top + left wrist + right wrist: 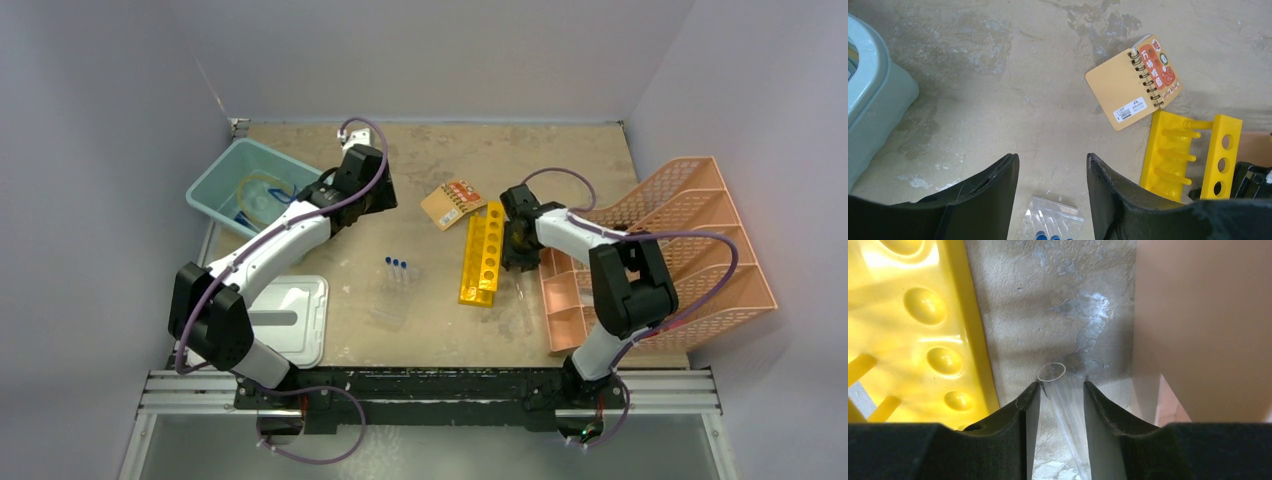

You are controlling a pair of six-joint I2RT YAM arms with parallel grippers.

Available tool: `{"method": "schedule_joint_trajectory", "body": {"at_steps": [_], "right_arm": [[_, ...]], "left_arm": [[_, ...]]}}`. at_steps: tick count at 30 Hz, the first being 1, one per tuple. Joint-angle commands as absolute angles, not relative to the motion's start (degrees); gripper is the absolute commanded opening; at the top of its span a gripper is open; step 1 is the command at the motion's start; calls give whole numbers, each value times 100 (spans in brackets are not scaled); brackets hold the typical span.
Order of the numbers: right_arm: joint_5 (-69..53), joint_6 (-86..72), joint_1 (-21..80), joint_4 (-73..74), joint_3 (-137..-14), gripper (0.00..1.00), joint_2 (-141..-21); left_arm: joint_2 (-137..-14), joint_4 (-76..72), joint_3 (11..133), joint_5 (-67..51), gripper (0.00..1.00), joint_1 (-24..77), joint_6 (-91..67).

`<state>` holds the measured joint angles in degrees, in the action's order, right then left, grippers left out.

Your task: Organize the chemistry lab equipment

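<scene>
1 rack [490, 248]: yellow. Bin [212, 205]: teal. Mesh desk organiser [690, 215]: salmon-pink. Spiral notebook [1120, 87]: tan, orange printed cover. Tube caps [397, 263]: blue.

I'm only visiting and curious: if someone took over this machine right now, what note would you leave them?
Left gripper: jaws open, empty, over bare table near the teal bin.
Right gripper: jaws astride a clear test tube between the yellow rack and the pink organiser; grip unclear.
Done: three blue-capped tubes stand in the clear rack.
Left: rack the loose tube, tidy the yellow rack.
</scene>
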<state>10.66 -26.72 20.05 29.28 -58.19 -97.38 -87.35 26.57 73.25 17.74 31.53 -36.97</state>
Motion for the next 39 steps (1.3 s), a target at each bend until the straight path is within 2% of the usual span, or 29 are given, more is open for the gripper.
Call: {"method": "schedule_joint_trajectory", "body": {"at_steps": [1,5,9,18,27,31,35,39], "right_arm": [[950,-2643,1986,3071,-5548,36,-9693],[1244,-2576,1981,2965,-5512,25,-9588],[1474,-2575,1979,2936,-5555,21,-9339],[1658,-2527,1980,3144,-5969,19,-8072],[1844,-2495,1978,3287,-6576,19,-6972],[1738,-2562,1986,3402,-7063,19,-6698],[1472,-2693,1980,3241,-7485,19,-6461],[1202,-2827,1980,2902,-7745,19,-6339]], "left_arm": [[-8569,2357,7290,1695,51,3138,-3849],[-8531,2333,7262,1597,50,3146,-3867],[-8455,2208,7234,1349,50,3146,-3863],[-8341,889,6841,-263,52,3397,-3823],[-8701,-1216,6691,-1541,66,3850,-4121],[-9010,-1546,6942,-1895,75,4220,-3623],[-9512,-1627,7420,-2338,77,4477,-3411],[-9916,-2338,7627,-2943,77,4711,-3787]]}}
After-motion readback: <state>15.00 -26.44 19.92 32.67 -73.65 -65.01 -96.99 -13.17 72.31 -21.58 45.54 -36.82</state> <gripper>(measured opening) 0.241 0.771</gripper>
